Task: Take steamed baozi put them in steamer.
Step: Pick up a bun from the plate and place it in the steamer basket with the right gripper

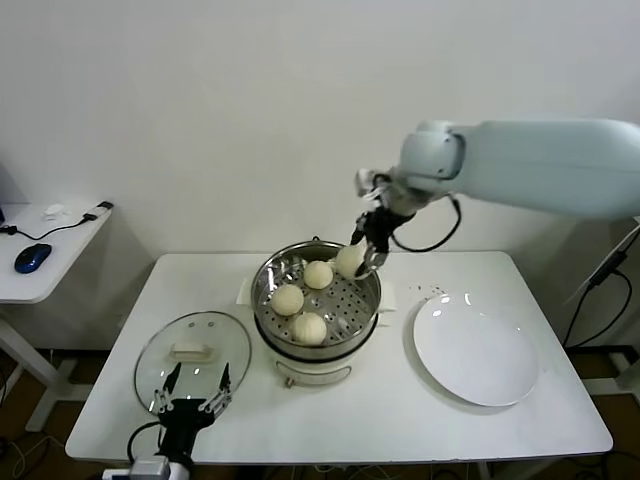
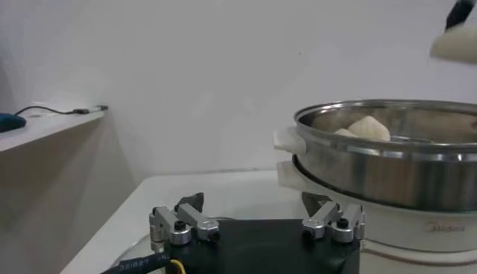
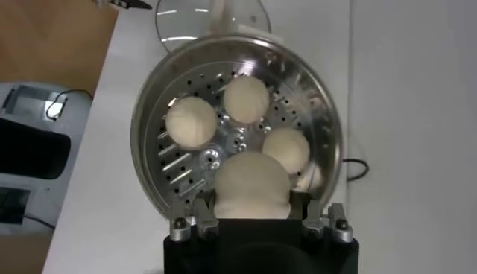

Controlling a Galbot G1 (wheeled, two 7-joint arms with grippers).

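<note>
Last baozi held over the steamer; three already inside.

Three steamed baozi (image 1: 303,299) sit on the perforated tray of the steamer (image 1: 268,322) at the centre of the head view, and the white plate (image 1: 478,350) at lower right holds none. The right gripper (image 1: 362,254) clamps the fourth baozi (image 1: 349,259) just above the steamer's far rim, so only lowering and release remain, I judge. The left gripper (image 1: 190,387) waits with jaws wide at lower left, over the glass lid (image 1: 190,342).

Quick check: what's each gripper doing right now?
Left gripper: open, empty, parked over the glass lid.
Right gripper: shut on a baozi, above the steamer.
</note>
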